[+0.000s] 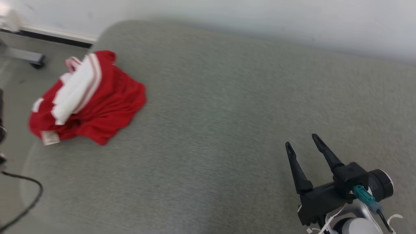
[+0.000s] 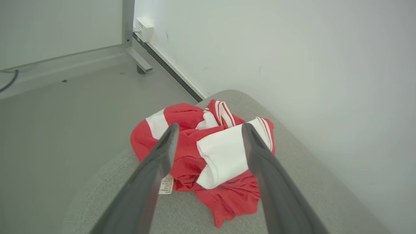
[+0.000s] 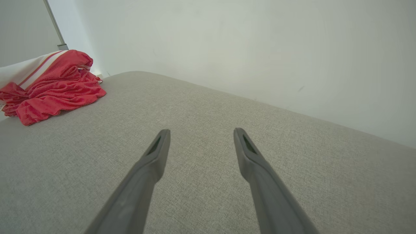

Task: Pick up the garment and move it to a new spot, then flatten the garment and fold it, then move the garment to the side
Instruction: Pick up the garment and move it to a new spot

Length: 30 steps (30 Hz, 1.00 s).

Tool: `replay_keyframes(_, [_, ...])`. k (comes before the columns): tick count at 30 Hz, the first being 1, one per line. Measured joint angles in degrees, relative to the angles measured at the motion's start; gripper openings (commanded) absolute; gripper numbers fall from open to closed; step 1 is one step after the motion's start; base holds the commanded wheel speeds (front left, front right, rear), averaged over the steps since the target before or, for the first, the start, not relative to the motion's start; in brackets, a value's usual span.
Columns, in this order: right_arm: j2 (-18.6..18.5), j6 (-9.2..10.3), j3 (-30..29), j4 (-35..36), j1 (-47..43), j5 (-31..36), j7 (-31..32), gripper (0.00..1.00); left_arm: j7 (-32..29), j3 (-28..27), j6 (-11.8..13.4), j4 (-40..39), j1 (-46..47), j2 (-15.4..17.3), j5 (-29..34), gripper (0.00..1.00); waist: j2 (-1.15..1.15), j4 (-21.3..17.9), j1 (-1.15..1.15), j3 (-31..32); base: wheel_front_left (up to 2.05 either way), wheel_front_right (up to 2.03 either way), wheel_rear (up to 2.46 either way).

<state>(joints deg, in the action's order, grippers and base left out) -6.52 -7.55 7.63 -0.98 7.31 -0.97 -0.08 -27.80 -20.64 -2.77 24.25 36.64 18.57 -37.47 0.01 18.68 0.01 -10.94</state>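
Garment [image 1: 97, 104], red with white striped bands, is lying crumpled in the upper left of the head view, at the rounded corner of the grey padded surface [image 1: 227, 113], with a small label [image 1: 50, 138] showing at its lower edge. The left claw [image 2: 210, 126] is pointing at the heap, fingers spread wide and gripping nothing. The right claw [image 1: 301, 140] is hanging over the padding at the lower right, well apart from the cloth, likewise spread and empty.

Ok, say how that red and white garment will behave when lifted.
The garment lies crumpled in soft folds, so it will probably droop and unfurl when lifted. It looks thin, likely light. It sits by a corner of the cushion; a push might slide it off.
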Motion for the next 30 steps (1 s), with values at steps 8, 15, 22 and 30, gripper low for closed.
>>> replay_keyframes(8, [0.59,0.00,0.74,-0.07,1.33,-1.04,-1.23,1.00,-14.26,-1.85,6.04,-3.46,5.55,2.65,-4.97,1.00,0.01,-7.35,0.01,-5.57,0.00,0.00,0.00])
replay_keyframes(15, [1.52,0.00,0.93,-2.04,1.71,-1.46,-3.00,1.00,-21.09,-1.78,9.69,-8.51,4.55,5.73,-4.68,1.00,0.00,-14.21,0.00,-9.50,0.00,0.00,0.00])
replay_keyframes(22, [2.01,0.00,1.77,-3.77,2.30,-2.04,-3.97,1.00,-25.05,1.71,12.83,-9.71,-0.47,9.68,1.68,1.00,0.00,-19.11,-0.01,-11.44,0.00,0.00,0.00])
replay_keyframes(30, [2.10,0.00,2.16,-4.35,2.54,-2.55,-4.03,1.00,-23.17,3.81,13.41,-8.27,-4.97,15.27,9.00,1.00,-0.01,-21.05,-0.01,-11.72,0.00,0.00,0.00])
